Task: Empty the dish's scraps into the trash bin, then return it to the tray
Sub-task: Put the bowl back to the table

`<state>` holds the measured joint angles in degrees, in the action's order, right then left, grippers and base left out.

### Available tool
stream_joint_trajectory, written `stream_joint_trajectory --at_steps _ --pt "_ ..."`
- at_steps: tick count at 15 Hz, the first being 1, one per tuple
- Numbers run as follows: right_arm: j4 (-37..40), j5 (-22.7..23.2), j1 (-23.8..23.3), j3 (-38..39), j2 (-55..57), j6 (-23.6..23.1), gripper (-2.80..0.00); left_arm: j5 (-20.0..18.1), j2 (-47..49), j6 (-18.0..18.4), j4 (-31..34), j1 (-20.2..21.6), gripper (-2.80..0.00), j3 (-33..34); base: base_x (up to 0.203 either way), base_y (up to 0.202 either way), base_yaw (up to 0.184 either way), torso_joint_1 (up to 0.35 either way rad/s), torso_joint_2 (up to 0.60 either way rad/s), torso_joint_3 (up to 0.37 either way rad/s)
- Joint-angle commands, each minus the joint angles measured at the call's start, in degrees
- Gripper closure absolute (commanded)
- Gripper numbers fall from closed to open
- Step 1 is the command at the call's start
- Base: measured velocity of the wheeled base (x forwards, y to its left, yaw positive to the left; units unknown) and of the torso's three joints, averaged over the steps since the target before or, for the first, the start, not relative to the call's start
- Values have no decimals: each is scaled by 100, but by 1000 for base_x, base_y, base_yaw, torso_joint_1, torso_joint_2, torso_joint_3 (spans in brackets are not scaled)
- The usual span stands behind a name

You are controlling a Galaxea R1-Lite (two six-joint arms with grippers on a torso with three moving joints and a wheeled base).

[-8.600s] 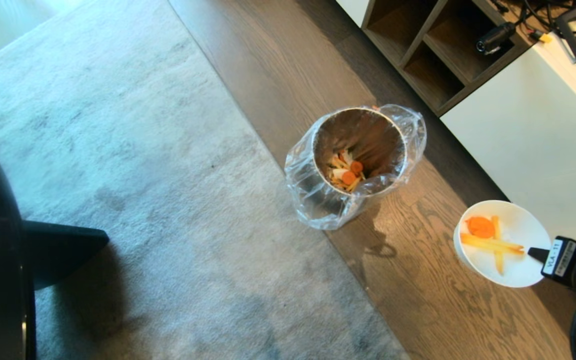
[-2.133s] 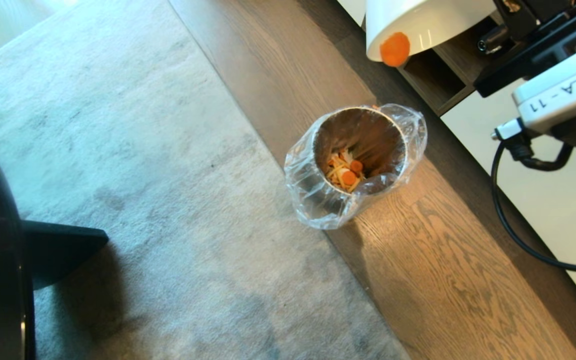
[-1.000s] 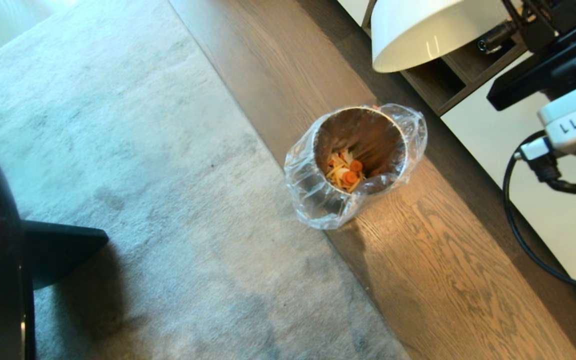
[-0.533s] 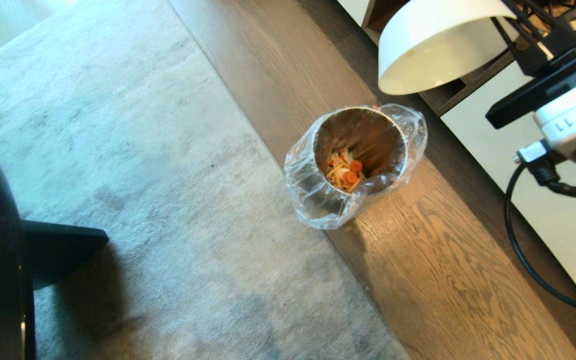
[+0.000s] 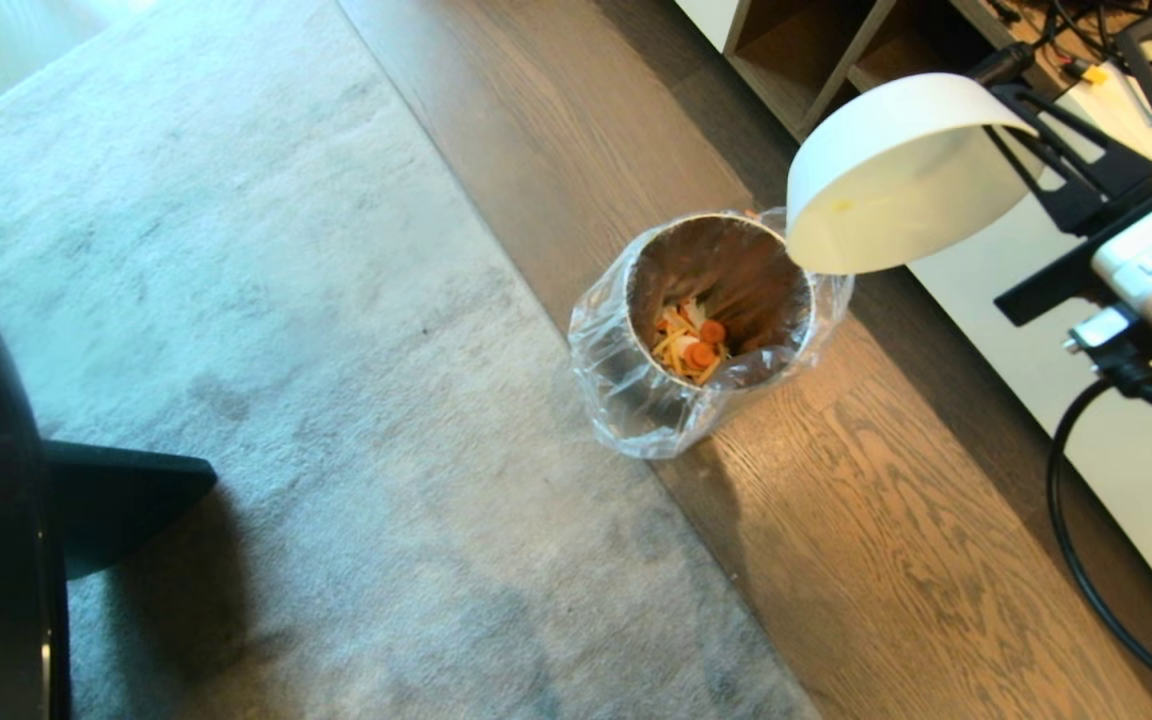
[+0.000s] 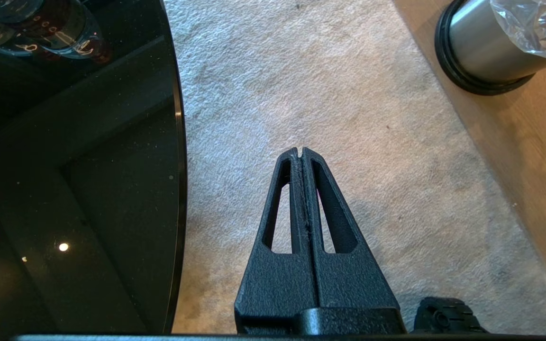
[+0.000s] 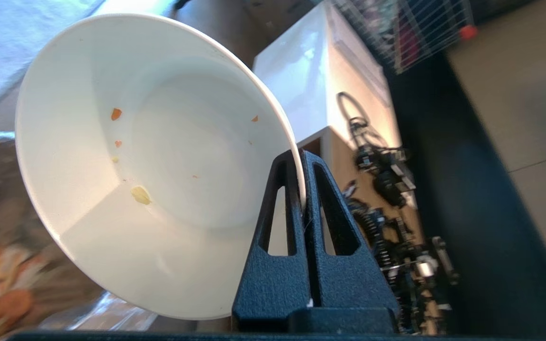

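Now, dish: white bowl tipped on its side above the far rim of the trash bin, only tiny crumbs inside.
Right pincer: clamped on the bowl's rim.
Scraps: carrot slices and pale strips inside the bin.
Trash bin: steel, bag-lined, on the wood floor beside the rug.
Left pincer: closed, empty, over the rug.

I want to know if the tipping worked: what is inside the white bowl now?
Only tiny crumbs cling inside the dish, tilted in the right gripper; no slices remain. Its lowest rim is in view.
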<state>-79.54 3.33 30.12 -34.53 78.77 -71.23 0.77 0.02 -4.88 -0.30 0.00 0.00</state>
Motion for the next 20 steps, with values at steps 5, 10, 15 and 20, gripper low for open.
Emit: stream_joint_trajectory --at_steps 5,10,15,20 --pt "1331 -4 -265 706 -898 578 0 2 -2 -5 -5 0 0 0 0 0 0 0 0 0" --pt "2535 -8 -545 1331 -1644 975 0 2 -2 -5 -5 0 0 0 0 0 0 0 0 0" --pt "2814 -1177 -731 2050 -2327 1973 0 2 -2 -5 -5 0 0 0 0 0 0 0 0 0" --pt "3633 -1204 -1982 2561 -3265 3278 0 2 -2 -5 -5 0 0 0 0 0 0 0 0 0"
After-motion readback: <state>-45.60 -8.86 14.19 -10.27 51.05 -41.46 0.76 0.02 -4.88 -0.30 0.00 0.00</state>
